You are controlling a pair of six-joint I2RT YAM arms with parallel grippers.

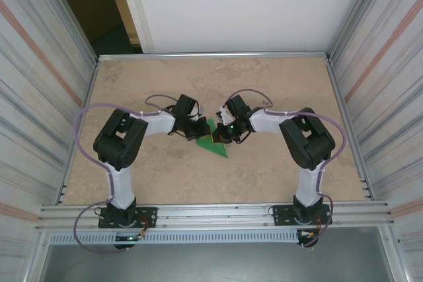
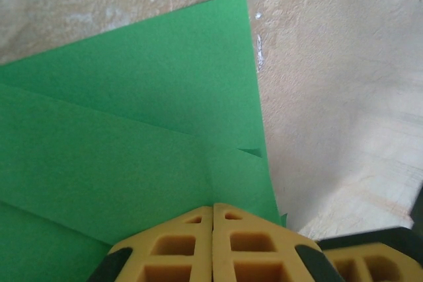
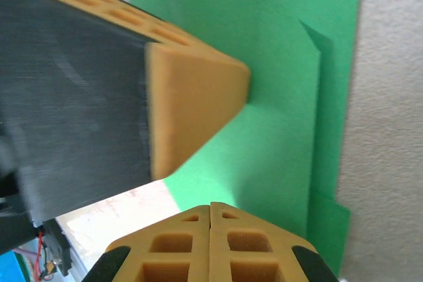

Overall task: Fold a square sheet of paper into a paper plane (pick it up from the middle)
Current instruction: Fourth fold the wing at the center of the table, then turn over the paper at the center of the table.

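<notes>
A folded green sheet of paper [image 1: 218, 145] lies on the table's middle, its point toward the near right. In the left wrist view the paper [image 2: 132, 130] shows overlapping layers and a crease. My left gripper [image 2: 213, 207] is shut, its tips resting on the paper near its right edge. My right gripper [image 3: 210, 205] is shut too, with its tips at the paper's [image 3: 284, 130] near edge. The left gripper's finger [image 3: 192, 97] touches the paper just ahead of it. From above, the left gripper [image 1: 198, 130] and right gripper [image 1: 222, 134] meet over the sheet.
The tan table [image 1: 165, 84] is bounded by metal rails at the back [image 1: 211, 55] and front [image 1: 211, 212], with corrugated walls on both sides. Both arms reach inward from their bases, with cables looping above them.
</notes>
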